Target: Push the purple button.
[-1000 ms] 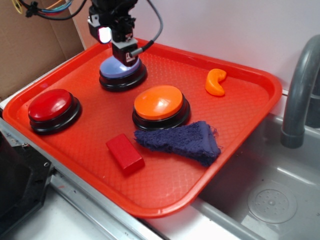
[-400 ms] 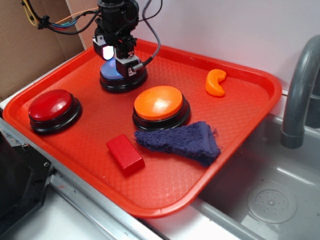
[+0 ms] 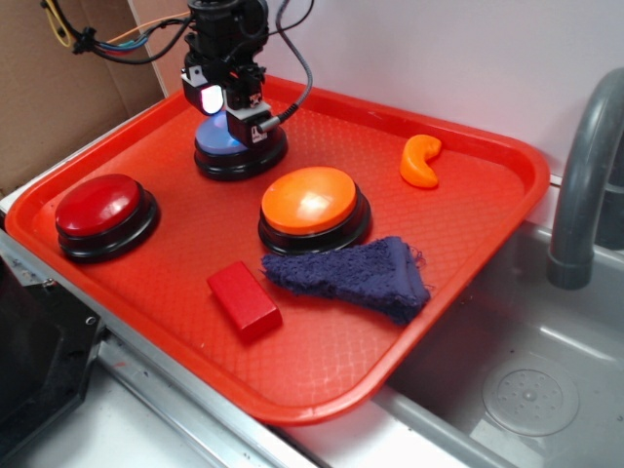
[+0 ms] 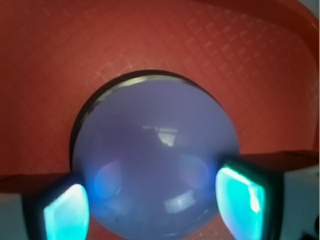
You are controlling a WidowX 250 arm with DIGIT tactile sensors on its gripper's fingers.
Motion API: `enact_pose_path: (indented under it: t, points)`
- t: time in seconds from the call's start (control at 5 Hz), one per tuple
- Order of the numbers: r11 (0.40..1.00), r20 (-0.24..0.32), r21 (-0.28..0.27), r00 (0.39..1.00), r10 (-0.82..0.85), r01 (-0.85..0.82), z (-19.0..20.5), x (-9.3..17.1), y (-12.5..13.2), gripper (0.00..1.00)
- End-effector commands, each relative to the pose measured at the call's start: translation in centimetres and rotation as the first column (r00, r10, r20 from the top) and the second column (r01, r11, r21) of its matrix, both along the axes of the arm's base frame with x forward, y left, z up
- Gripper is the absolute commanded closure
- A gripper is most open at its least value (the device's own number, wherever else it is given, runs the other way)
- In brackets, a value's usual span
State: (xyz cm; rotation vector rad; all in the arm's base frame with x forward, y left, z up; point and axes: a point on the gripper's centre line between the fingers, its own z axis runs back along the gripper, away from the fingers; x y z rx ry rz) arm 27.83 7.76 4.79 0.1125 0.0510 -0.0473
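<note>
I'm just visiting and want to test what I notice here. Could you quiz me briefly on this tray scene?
1. True or false: the gripper is over the orange button.
2. Which lies nearest the blue cloth? A) red button B) red block C) orange curved piece
3. Fill in: in the wrist view, the two jaws sit wide apart on either side of the ___ button's dome.

Key:
1. False; it is over the purple button.
2. B
3. purple

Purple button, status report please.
Gripper open, fingers straddling the purple button, right over its dome. Contact unclear. Nothing in the way.
</note>
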Motion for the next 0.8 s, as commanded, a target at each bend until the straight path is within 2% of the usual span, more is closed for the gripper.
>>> enact_pose_path:
  t: [0.0, 0.2, 0.6]
  points:
    - [0.998, 0.082, -0.002, 0.995, 0.055, -0.055, 5.9, -1.1, 0.2, 0.00]
    - [0.997, 0.125, 0.004, 0.989, 0.074, -0.075, 8.1, -1.8, -0.1, 0.00]
    - [0.996, 0.146, 0.019, 0.986, 0.079, -0.082, 9.4, -2.1, -0.6, 0.00]
